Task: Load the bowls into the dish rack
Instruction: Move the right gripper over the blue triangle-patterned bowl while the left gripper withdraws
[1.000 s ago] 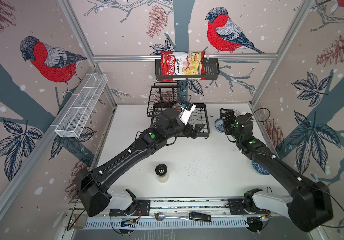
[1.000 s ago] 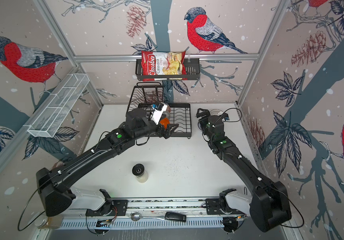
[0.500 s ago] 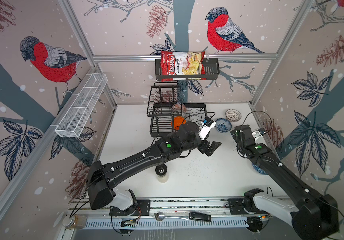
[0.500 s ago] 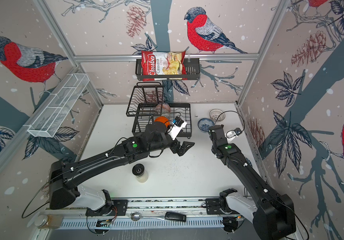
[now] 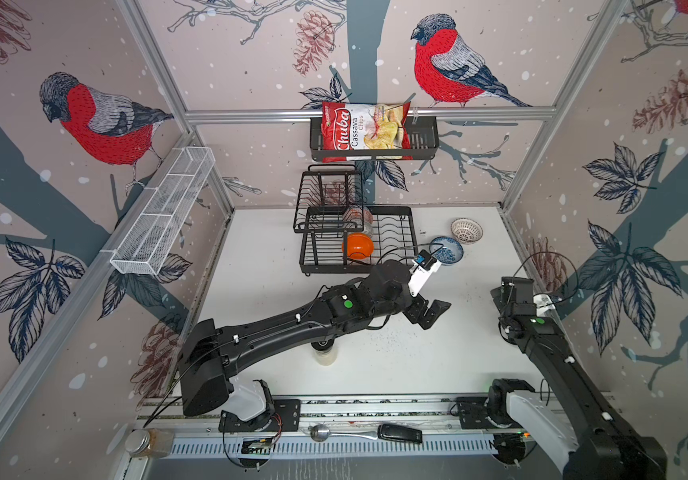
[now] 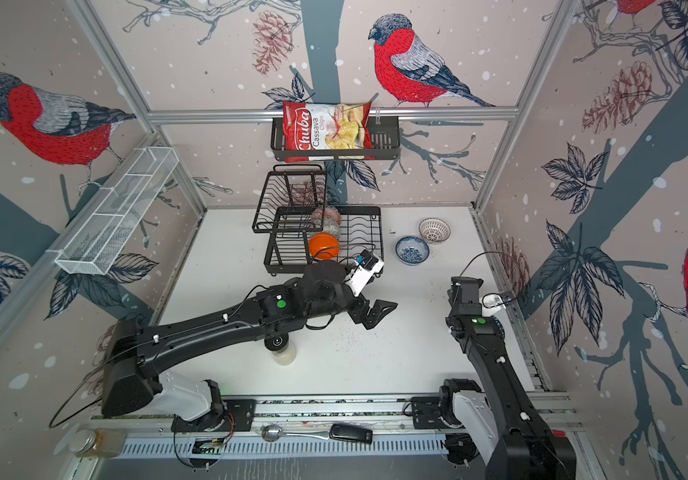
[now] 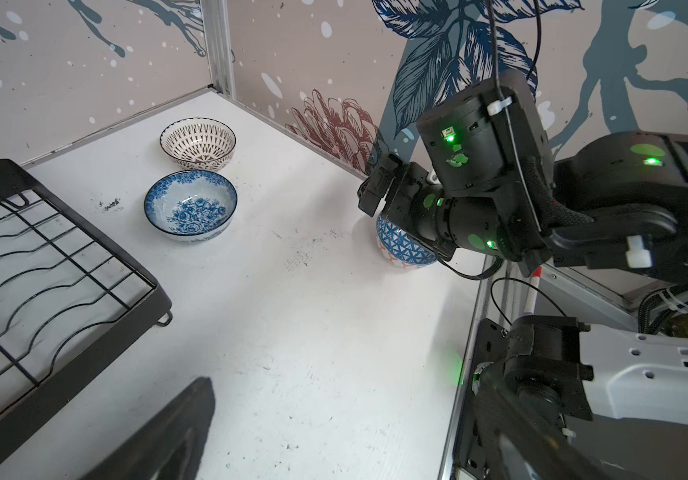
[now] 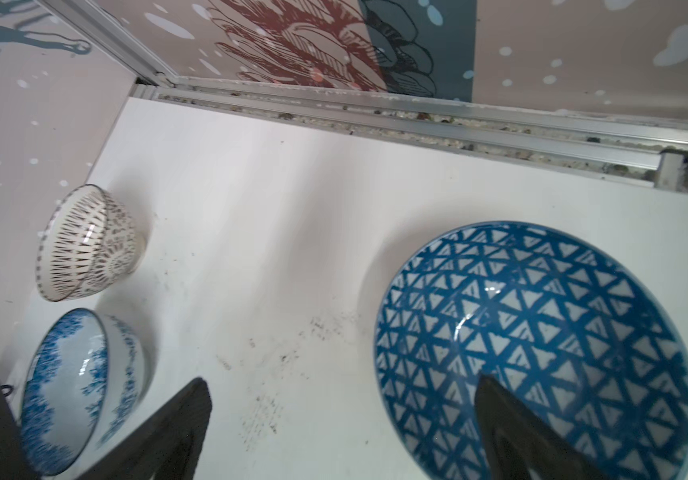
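Note:
The black dish rack (image 5: 411,232) (image 6: 378,232) (image 7: 64,232) stands at the back. A glossy orange bowl (image 5: 358,246) (image 6: 323,244) leans in its lower tray, with two patterned bowls (image 5: 358,217) (image 6: 326,219) behind it. A blue floral bowl (image 5: 447,250) (image 6: 412,250) (image 7: 190,205) (image 8: 80,386) and a white lattice bowl (image 5: 466,230) (image 6: 434,230) (image 7: 197,143) (image 8: 89,245) sit on the table right of the rack. My left gripper (image 5: 431,315) (image 6: 375,313) hangs open and empty in front of the rack. My right gripper (image 8: 342,436) is open over a blue triangle-patterned bowl (image 7: 400,245) (image 8: 533,345), one finger above its inside, the other outside its rim.
A small black-lidded jar (image 5: 325,353) (image 6: 280,349) stands under my left forearm. A chips bag (image 5: 365,131) fills the black wall basket. A white mesh shelf (image 5: 163,212) hangs on the left wall. A spoon (image 5: 321,432) and another jar (image 5: 147,442) lie at the front rail.
My left arm has drawn back from the rack toward the front right, leaving the orange bowl in the tray. My right arm has pulled back from the far bowls to the triangle-patterned bowl.

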`<action>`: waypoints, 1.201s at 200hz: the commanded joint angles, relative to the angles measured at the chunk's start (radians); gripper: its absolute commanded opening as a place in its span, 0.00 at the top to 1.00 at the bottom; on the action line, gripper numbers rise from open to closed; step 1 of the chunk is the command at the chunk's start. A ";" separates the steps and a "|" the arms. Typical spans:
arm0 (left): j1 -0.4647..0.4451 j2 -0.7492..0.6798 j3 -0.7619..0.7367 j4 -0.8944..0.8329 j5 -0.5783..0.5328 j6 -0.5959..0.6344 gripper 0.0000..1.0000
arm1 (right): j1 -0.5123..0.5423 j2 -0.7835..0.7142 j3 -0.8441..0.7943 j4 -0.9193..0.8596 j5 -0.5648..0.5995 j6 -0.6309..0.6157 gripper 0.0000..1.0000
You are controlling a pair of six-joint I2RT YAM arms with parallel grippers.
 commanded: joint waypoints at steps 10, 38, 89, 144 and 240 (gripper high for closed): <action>-0.016 0.029 0.025 0.040 -0.016 -0.005 0.02 | -0.062 0.018 -0.038 0.123 -0.131 -0.100 0.00; -0.019 0.037 0.013 0.052 -0.024 -0.010 0.03 | -0.076 0.068 -0.054 0.179 -0.162 -0.149 0.00; -0.019 0.019 -0.037 0.062 -0.051 -0.034 0.02 | -0.093 0.190 -0.036 0.198 -0.218 -0.175 0.03; -0.022 0.082 0.008 -0.007 -0.100 -0.051 0.02 | -0.103 0.240 -0.062 0.275 -0.278 -0.185 0.16; -0.020 0.049 -0.052 0.004 -0.156 -0.082 0.02 | -0.108 0.214 -0.102 0.388 -0.449 -0.265 0.49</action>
